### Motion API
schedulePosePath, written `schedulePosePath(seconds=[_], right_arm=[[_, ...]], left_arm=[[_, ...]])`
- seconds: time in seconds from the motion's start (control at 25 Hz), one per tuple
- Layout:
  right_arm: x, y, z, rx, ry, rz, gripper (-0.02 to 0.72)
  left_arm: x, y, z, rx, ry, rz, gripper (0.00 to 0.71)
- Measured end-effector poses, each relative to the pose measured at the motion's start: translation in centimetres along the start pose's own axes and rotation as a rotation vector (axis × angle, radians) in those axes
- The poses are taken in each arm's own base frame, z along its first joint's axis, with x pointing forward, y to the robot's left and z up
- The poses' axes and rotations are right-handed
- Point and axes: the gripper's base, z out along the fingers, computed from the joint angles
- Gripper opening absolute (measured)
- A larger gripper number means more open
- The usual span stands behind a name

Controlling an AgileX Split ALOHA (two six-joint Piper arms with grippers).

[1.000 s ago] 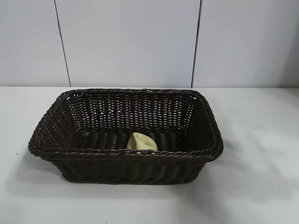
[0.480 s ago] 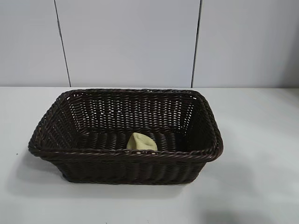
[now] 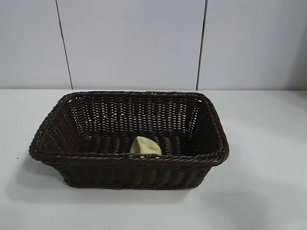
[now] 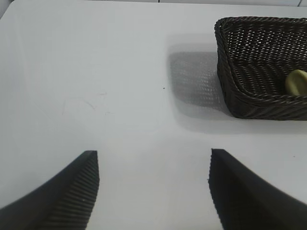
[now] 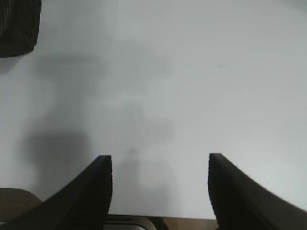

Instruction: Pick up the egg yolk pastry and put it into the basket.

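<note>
Lying in the basket at centre frame, the egg yolk pastry rests against its near wall. The left gripper and right gripper each hang over bare table; both stand apart, holding nothing.

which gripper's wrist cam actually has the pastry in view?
The left gripper: its view shows the egg yolk pastry inside the basket. The right gripper, open over bare table, sees only a basket corner.

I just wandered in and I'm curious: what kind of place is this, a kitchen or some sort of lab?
Most likely a test bench or lab, not a kitchen. A bare white table stands against plain panelled walls, holding only a wicker basket with a small pastry inside, and an open pincer hovers over the tabletop.
</note>
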Motion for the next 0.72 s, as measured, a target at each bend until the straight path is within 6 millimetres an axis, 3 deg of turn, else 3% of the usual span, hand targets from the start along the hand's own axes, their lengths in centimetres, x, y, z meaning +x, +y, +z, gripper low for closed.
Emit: schedulePosePath(seconds=[0.4,0.72], right_arm=[[3.5,0.3,-4.2,0.001,-0.365,-0.010,0.431],[3.9,0.3,-4.4,-0.007,-0.373,-0.009,0.431]], left_arm=[[0.0,0.0,0.0,0.000,0.000,0.000,0.478],[0.0,0.0,0.0,0.000,0.000,0.000,0.478]])
